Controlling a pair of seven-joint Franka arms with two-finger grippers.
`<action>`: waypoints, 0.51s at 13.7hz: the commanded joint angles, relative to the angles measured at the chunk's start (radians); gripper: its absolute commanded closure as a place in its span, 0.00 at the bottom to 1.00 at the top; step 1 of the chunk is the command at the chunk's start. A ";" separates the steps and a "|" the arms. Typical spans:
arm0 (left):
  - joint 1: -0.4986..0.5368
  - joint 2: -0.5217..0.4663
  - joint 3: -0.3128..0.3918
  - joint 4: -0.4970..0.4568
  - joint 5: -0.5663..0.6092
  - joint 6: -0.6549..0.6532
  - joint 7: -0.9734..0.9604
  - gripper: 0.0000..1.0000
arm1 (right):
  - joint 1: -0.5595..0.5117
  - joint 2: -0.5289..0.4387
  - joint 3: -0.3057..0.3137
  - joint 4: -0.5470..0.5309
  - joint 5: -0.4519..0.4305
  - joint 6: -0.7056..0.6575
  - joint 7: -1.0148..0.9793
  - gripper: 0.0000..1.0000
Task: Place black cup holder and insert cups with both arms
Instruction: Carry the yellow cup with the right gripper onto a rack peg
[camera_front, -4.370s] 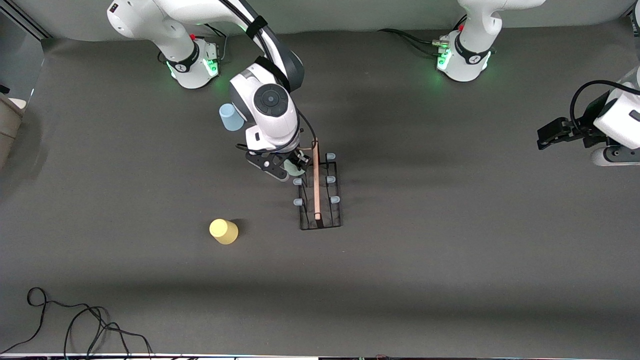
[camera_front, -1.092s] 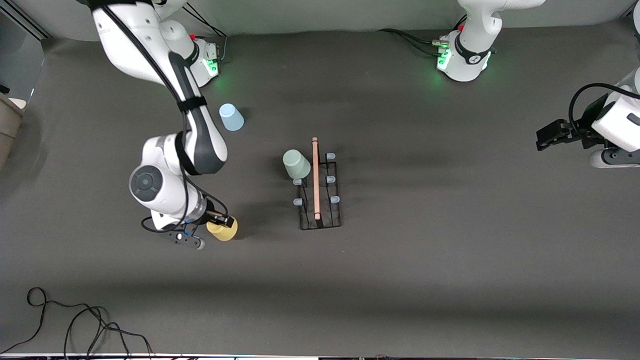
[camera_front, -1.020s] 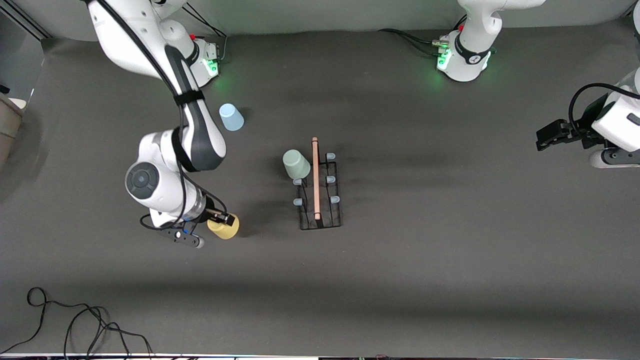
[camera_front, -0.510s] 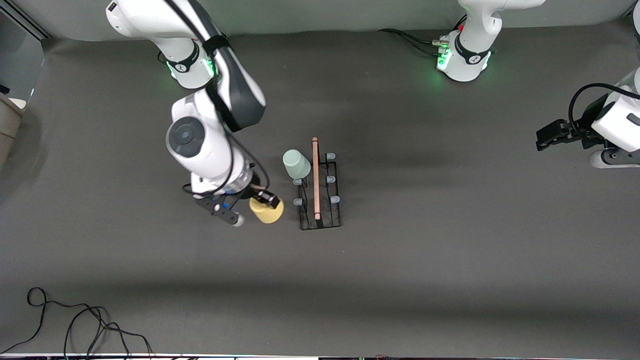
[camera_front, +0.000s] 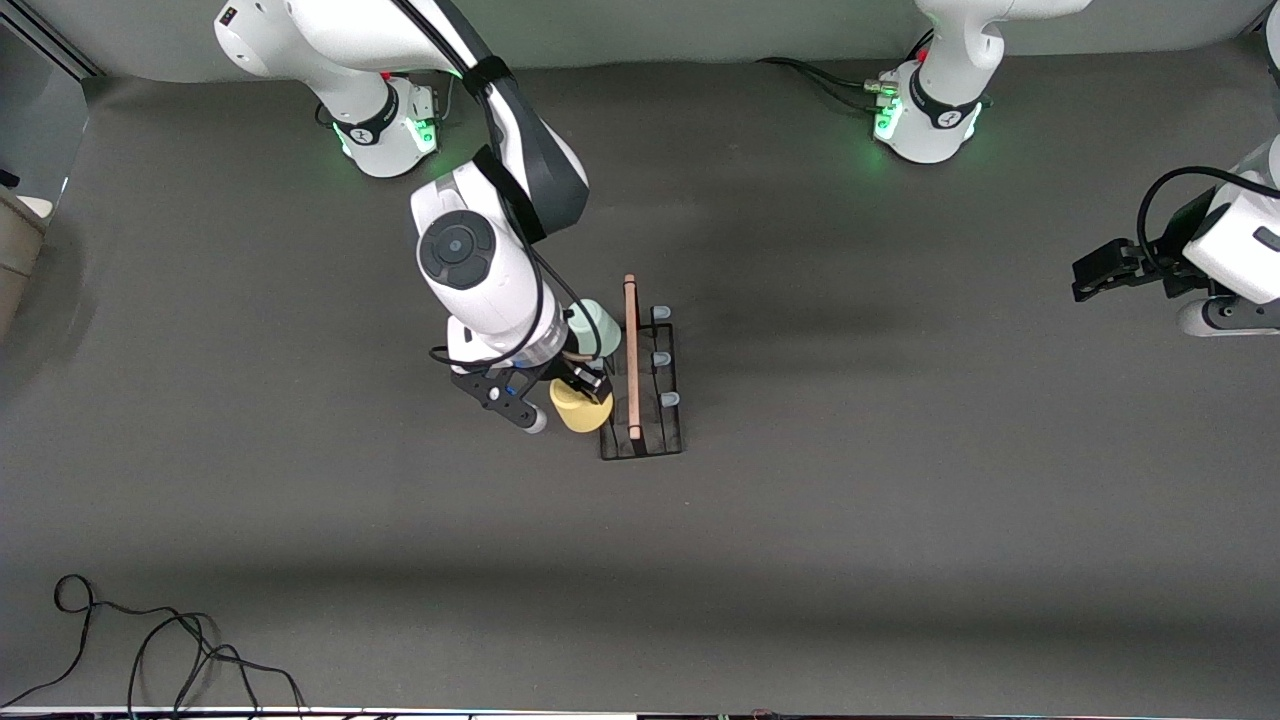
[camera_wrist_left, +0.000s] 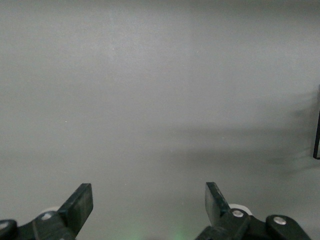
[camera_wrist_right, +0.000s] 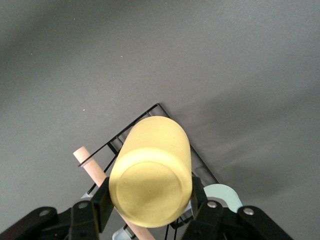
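Observation:
The black cup holder (camera_front: 660, 440) stands mid-table, its wooden handle (camera_front: 631, 350) running along the top. My right gripper (camera_front: 580, 395) is shut on the yellow cup (camera_front: 582, 412), held upside down over the holder's pegs on the side toward the right arm's end. The right wrist view shows the yellow cup (camera_wrist_right: 152, 175) clamped between both fingers, with the holder's wire base (camera_wrist_right: 156, 107) and handle (camera_wrist_right: 86, 161) below it. A pale green-grey cup (camera_front: 600, 322) sits upside down on the holder's peg farthest from the front camera, partly hidden by the right wrist. My left gripper (camera_front: 1088, 275) waits open at the left arm's end of the table.
A black cable (camera_front: 150, 650) lies coiled at the table's near corner toward the right arm's end. The green-lit arm bases (camera_front: 385, 130) (camera_front: 925, 120) stand along the table's edge farthest from the front camera. In the left wrist view, the left gripper (camera_wrist_left: 148, 205) hangs over bare grey table.
My right arm lifted the yellow cup off the table and carried it toward the holder, now over its pegs. The left arm has not moved.

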 joint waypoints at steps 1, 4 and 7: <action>0.006 -0.008 -0.002 -0.007 0.002 0.000 0.016 0.00 | 0.031 0.053 -0.012 0.032 0.000 0.037 0.042 1.00; 0.006 -0.010 -0.002 -0.007 0.002 0.000 0.016 0.00 | 0.030 0.070 -0.012 0.032 0.000 0.041 0.042 0.43; 0.006 -0.010 -0.004 -0.007 0.002 -0.002 0.016 0.00 | 0.022 0.062 -0.015 0.032 0.002 0.041 0.036 0.09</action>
